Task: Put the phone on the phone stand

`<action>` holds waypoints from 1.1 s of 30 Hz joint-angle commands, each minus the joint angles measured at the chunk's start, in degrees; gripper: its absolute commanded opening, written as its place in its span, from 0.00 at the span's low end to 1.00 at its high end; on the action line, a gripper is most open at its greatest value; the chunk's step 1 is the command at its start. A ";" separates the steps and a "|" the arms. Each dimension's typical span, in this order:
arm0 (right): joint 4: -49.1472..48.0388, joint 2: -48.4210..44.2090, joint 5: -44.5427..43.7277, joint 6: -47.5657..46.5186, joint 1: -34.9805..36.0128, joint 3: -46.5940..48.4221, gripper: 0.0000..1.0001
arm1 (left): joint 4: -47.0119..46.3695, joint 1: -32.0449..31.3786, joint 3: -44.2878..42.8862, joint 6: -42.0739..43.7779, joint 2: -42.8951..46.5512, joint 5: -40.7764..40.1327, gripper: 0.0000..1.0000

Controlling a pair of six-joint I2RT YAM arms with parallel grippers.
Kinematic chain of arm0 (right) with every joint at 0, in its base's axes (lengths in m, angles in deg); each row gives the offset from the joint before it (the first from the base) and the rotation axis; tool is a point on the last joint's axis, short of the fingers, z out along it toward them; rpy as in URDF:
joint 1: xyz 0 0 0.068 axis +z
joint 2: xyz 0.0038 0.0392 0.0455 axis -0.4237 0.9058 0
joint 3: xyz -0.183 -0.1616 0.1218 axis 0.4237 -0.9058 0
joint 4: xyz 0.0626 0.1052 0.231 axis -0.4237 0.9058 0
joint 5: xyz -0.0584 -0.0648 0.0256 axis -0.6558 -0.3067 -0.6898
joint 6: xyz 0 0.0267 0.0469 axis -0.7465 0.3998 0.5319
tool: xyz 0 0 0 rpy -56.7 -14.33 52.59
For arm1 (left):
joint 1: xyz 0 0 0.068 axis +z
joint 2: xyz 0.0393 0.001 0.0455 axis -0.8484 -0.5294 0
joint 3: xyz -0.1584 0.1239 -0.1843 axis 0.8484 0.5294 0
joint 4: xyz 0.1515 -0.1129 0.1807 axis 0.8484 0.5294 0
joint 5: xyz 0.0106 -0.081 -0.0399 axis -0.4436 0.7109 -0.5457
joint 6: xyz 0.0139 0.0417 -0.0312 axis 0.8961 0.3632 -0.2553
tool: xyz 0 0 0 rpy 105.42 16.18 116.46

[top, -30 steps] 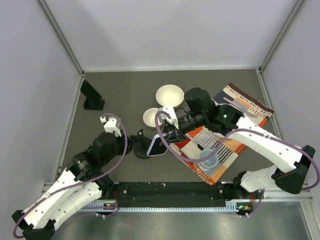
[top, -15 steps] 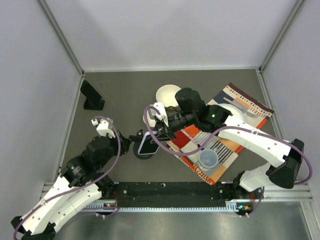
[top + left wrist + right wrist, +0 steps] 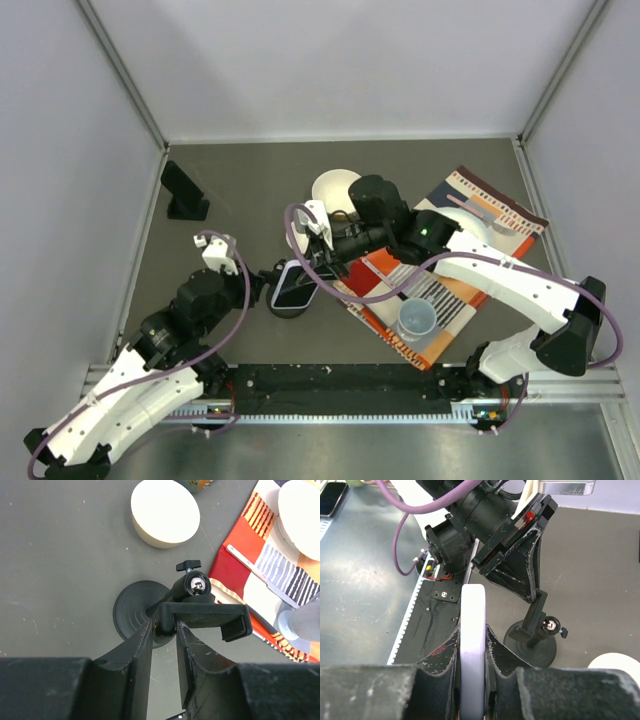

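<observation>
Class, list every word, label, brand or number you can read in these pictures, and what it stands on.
No text is readable.
The striped cloth has a woven pattern along its near edge, not print.
The phone, phone stand and bowl show no lettering.

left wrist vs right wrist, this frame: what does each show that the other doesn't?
Left wrist only: the striped cloth and a clear cup on it.
Right wrist only: the phone, edge-on, pinched in the right gripper, and the front rail of the table.
Both: the phone stand, held by the left gripper, with no phone on it yet.
</observation>
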 commanded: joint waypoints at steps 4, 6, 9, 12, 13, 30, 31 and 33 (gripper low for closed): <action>-5.23 0.70 -0.85 4.95 1.08 3.30 0.00 | -8.04 0.25 2.39 7.60 -1.22 0.36 0.27; -5.23 0.26 -0.94 4.95 1.08 2.77 0.00 | -8.48 0.17 2.57 7.87 -0.96 1.15 0.26; -5.32 -0.18 -1.11 4.60 1.08 2.07 0.00 | -8.74 0.17 3.01 7.87 -0.61 1.33 0.24; -5.32 -0.18 -2.08 4.60 1.08 1.98 0.00 | -9.61 0.17 3.18 8.39 -1.48 2.21 0.16; -5.32 -0.18 -2.69 4.42 0.99 1.89 0.00 | -10.05 0.17 3.36 8.83 -2.27 3.34 0.12; 0.82 4.47 3.63 -21.23 3.18 3.82 0.00 | -10.76 0.08 -2.27 24.47 -10.71 19.69 0.00; 1.27 5.26 3.98 -22.90 3.45 4.43 0.00 | -10.68 0.17 -2.44 24.83 -11.06 20.83 0.00; 2.06 7.19 5.12 -24.14 3.54 6.28 0.00 | -10.32 0.17 -2.88 25.09 -11.42 22.51 0.00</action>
